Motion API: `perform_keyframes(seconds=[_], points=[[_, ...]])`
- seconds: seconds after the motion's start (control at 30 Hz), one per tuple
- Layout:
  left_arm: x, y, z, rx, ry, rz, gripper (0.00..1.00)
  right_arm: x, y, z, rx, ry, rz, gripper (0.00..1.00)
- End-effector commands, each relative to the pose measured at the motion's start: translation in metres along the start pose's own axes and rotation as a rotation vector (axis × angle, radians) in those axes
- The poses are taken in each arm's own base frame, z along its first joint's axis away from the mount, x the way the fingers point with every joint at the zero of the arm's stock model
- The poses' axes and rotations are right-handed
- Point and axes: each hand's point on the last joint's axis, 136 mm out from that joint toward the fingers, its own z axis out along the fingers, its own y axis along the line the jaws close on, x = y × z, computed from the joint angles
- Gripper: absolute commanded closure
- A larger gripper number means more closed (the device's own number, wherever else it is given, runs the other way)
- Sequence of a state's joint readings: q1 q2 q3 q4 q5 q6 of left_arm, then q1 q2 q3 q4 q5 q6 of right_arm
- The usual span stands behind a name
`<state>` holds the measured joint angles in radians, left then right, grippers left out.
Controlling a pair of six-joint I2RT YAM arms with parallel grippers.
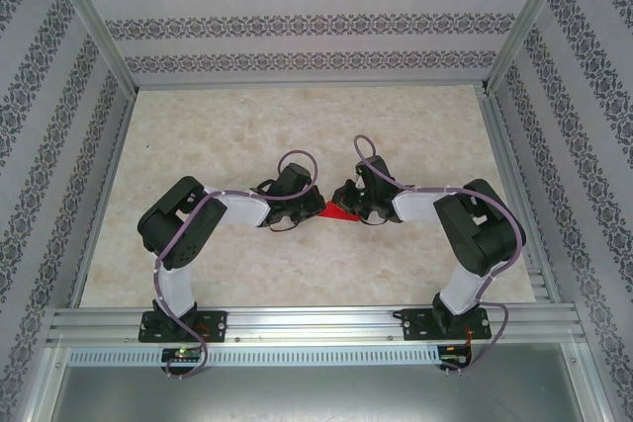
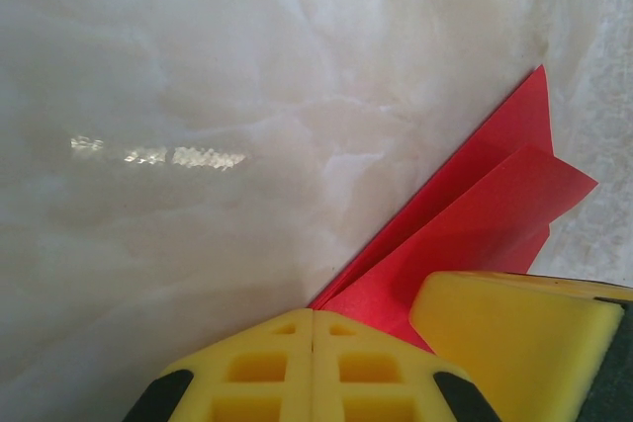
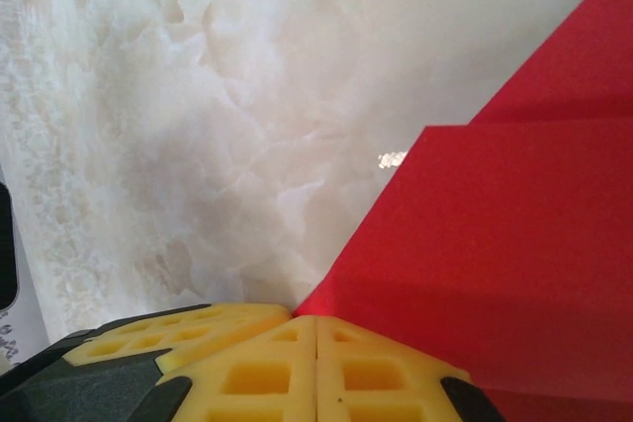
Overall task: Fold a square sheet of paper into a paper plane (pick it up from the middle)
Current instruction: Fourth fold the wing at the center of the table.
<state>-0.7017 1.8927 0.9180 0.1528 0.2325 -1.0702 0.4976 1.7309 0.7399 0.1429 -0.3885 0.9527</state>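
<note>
The square sheet of paper (image 1: 339, 212), bright red and folded into a layered pointed shape, lies flat on the table between my two grippers. In the left wrist view the paper (image 2: 475, 214) fans out from a corner right at my left gripper (image 2: 313, 311), whose yellow fingers are shut together with their tips on that corner. My right gripper (image 3: 316, 319) is also shut, its tips meeting the paper (image 3: 495, 254) at its near corner. From above, the left gripper (image 1: 316, 207) and right gripper (image 1: 348, 205) almost touch over the paper. The paper's corner is pinched between the left gripper's finger tips.
The marble-patterned table (image 1: 297, 126) is bordered by an aluminium frame (image 1: 316, 323) at the near edge and patterned walls on the other sides. The right gripper's yellow finger (image 2: 514, 343) sits close beside the left one on the paper.
</note>
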Motion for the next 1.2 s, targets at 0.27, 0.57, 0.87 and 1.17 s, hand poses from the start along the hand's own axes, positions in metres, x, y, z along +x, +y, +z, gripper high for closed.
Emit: perform_keyframes(seconds=[0.27,0.57,0.87,1.17], points=[[0.022,0.072,0.003,-0.271,0.046,-0.030,1.00,0.008,-0.028,0.015,0.078,0.031,0.065,0.94],[0.031,0.097,-0.004,-0.343,0.049,-0.057,1.00,-0.022,-0.098,-0.024,0.180,-0.091,0.183,0.94],[0.031,0.100,-0.006,-0.352,0.046,-0.061,1.00,-0.058,-0.127,-0.069,0.249,-0.230,0.227,0.94],[0.024,0.072,-0.002,-0.263,0.055,-0.005,1.00,-0.080,-0.100,-0.095,0.191,-0.299,0.190,0.92]])
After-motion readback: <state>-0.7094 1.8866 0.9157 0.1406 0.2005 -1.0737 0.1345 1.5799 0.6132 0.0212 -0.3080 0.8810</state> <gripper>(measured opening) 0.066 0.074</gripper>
